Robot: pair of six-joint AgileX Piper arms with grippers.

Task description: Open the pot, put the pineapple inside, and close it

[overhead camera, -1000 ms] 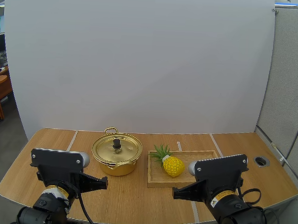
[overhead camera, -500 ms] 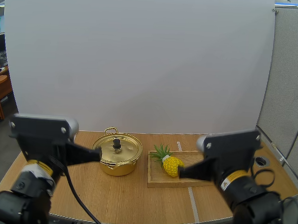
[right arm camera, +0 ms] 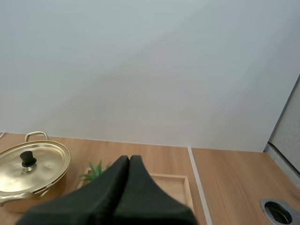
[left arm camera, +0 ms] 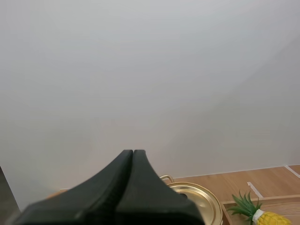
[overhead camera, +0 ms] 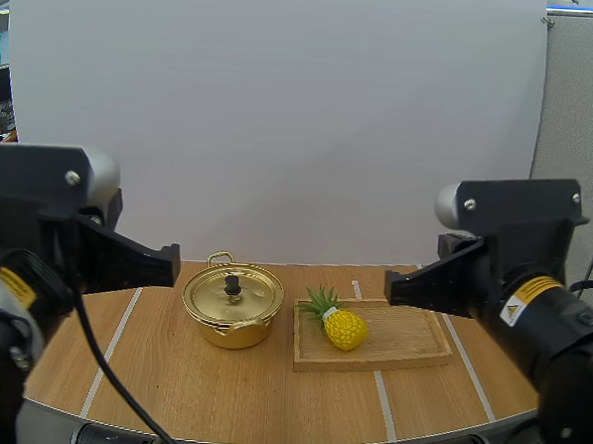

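**Tools.** The left tool (overhead camera: pixel 171 260) hangs at centre left of the high view, above and to the left of the pot (overhead camera: pixel 233 334). Its fingers lie pressed together as one dark wedge and grip nothing. The right tool (overhead camera: pixel 394 286) hangs at centre right, over the far edge of the wooden tray (overhead camera: pixel 410 339), likewise closed flat and empty.

**Task items.** The pot stands on the worktop (overhead camera: pixel 267 400) at mid-frame. Its lid (overhead camera: pixel 211 295) is seated, with the black knob (overhead camera: pixel 233 281) at its centre. The pineapple (overhead camera: pixel 345 330) lies on its side at the left end of the tray, just right of the pot and apart from it, leaves pointing to the upper left.

**Step in hand.** In my judgement this is the approach to the lid; opening has not begun.

**Next move.** The left tool, being nearer, would need to part its fingers, descend squarely over the knob and close on it. It should then lift straight up and set the lid on bare worktop away from the pot.
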